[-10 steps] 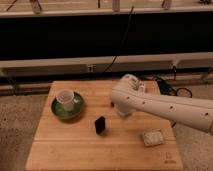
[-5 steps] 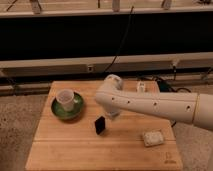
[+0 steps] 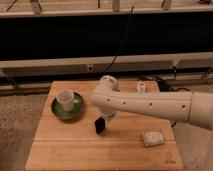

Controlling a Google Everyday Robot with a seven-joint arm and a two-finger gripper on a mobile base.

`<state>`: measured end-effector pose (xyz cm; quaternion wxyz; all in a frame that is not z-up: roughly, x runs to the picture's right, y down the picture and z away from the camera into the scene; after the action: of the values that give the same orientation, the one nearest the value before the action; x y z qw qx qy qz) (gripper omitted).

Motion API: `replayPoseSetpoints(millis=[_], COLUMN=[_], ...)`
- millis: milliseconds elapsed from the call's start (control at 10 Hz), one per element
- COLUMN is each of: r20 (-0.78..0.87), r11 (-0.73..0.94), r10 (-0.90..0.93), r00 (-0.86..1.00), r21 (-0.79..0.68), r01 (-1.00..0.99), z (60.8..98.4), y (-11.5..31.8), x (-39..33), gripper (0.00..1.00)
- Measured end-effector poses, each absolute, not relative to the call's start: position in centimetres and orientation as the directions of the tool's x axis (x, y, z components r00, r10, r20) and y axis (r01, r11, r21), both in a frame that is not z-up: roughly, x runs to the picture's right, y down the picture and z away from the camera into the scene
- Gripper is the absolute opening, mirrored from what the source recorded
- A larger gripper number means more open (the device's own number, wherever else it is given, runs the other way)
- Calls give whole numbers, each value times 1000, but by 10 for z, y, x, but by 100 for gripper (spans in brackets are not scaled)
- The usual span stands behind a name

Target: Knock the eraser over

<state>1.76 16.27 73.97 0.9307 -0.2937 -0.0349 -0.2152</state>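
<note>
On the wooden table (image 3: 60, 150), the eraser (image 3: 100, 125) stands upright at centre frame, right of the cup (image 3: 65, 100) on its green plate (image 3: 59, 112), with the gripper (image 3: 109, 117) just beside its upper right, jaws hidden so I cannot tell their state; a short sideways nudge against its top should tip it.

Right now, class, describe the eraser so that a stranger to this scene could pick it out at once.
Start at the wooden table and find the green plate holding the white cup. To the plate's right, near the table's middle, the eraser stands just under the end effector of the white arm. It is the only small black block, unlike the pale square sponge further right.
</note>
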Motion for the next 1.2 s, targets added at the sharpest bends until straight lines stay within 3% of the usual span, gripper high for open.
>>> replayPoseSetpoints(millis=[1200], r20=[238], r11=[719], r10=[-426], r00=[873], r21=[-496], r01=[486], z=[745], y=[151], x=[-14], gripper=[2])
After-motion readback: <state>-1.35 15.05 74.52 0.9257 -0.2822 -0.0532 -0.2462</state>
